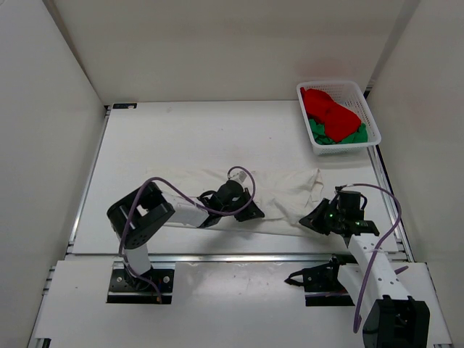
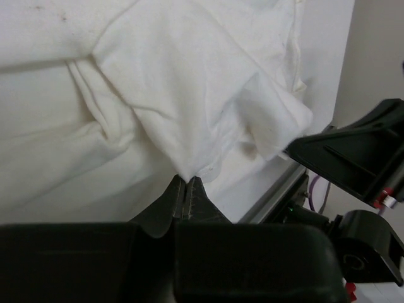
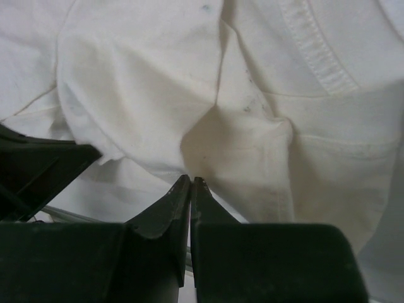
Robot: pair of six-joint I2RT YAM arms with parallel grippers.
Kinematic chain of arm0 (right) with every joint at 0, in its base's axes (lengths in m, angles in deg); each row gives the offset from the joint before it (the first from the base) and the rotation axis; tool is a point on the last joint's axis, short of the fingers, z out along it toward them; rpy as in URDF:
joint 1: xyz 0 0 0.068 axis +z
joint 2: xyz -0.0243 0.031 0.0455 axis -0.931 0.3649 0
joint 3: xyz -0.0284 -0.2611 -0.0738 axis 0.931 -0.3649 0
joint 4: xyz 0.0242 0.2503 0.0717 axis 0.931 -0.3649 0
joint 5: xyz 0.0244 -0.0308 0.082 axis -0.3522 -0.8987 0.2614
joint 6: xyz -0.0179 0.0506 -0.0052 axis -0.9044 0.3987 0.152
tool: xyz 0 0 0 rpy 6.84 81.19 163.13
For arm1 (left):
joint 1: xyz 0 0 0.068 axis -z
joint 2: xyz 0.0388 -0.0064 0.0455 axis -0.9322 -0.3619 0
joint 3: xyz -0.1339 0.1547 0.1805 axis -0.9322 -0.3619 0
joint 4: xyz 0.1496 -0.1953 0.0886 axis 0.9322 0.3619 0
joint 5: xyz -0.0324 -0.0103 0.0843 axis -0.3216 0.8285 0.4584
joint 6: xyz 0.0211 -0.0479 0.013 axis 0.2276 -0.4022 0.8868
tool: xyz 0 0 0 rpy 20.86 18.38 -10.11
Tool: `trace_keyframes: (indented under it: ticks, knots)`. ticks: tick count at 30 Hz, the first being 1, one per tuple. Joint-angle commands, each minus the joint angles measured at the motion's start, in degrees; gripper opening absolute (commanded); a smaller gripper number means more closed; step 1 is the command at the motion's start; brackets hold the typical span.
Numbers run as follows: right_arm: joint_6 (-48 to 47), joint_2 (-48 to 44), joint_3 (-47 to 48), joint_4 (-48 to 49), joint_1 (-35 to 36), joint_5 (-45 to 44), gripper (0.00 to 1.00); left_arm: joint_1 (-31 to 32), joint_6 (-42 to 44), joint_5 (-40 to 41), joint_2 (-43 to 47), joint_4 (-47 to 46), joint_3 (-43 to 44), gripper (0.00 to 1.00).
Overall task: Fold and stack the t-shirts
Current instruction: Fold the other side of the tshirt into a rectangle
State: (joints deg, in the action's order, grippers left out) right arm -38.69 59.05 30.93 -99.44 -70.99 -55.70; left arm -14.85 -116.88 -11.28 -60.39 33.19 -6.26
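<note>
Pressed-together black fingertips of the left claw [image 2: 187, 189] pinch the near hem of the white shirt [image 2: 189, 95], and a fold of cloth runs straight into the tips. The right claw [image 3: 190, 186] is likewise squeezed shut. Cloth gathers down to its tips, so it seems to pinch the same shirt's near edge farther right, though the hold itself is hard to see.

From above, the white shirt lies rumpled in a long band across the near half of the counter [image 1: 181, 138], with one claw near its middle and one near its right end. The red shirt [image 1: 330, 109] and green shirt [image 1: 337, 136] lie bundled in the basket [image 1: 337, 85] at the far right corner, red on top.

By the look of it, the first shirt is already doubled over into a long band, with both near-edge grips set. The next move would call for both claws to lay the hem down, level and taut, and let go, so the cloth stays doubled over without bunching.
</note>
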Motion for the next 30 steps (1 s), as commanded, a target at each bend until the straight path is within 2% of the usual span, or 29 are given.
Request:
trace_keyframes:
  ticks: [1,6,12,15,18,22,23,25,27,30]
  knots:
    - [-1.35,0.17,3.2,-1.29,0.11,-3.61,0.0,-1.28,1.63,-2.81,6.05,1.54,-1.58,0.0]
    - [-1.44,0.08,5.4,-5.42,-1.12,-2.65,0.0,-2.78,0.75,-7.03,7.73,1.44,-4.92,0.0]
    - [-2.66,1.66,7.59,-8.41,-2.88,5.08,0.0,-4.89,-1.35,-12.57,7.02,-2.06,-7.73,0.0]
    - [-5.38,3.07,9.52,-11.74,-3.32,3.25,0.0,-5.06,-1.35,-13.88,6.67,-2.07,-7.47,0.01]
    - [-6.98,4.12,9.01,-14.82,-4.38,3.16,0.0,-4.8,-0.57,-15.12,5.18,-1.45,-6.6,0.06]
    - [-6.72,6.58,7.59,-14.13,-1.92,4.3,0.0,-5.15,-0.39,-15.48,3.95,-1.36,-6.68,0.32]
    - [-7.85,6.94,8.21,-14.3,-2.52,3.43,0.1,-5.85,0.92,-15.48,5.08,-1.01,-7.2,0.43]
    - [-7.77,6.24,10.48,-14.39,-2.97,2.98,0.3,-6.73,2.51,-14.26,6.75,0.22,-6.94,0.46]
    - [-8.47,6.32,13.55,-13.61,-2.53,1.15,0.38,-6.82,5.66,-13.11,8.77,2.58,-6.51,0.47]
    - [-7.77,7.46,17.87,-7.47,0.62,-2.46,0.4,-7.44,8.39,-12.05,11.24,6.89,-4.84,0.46]
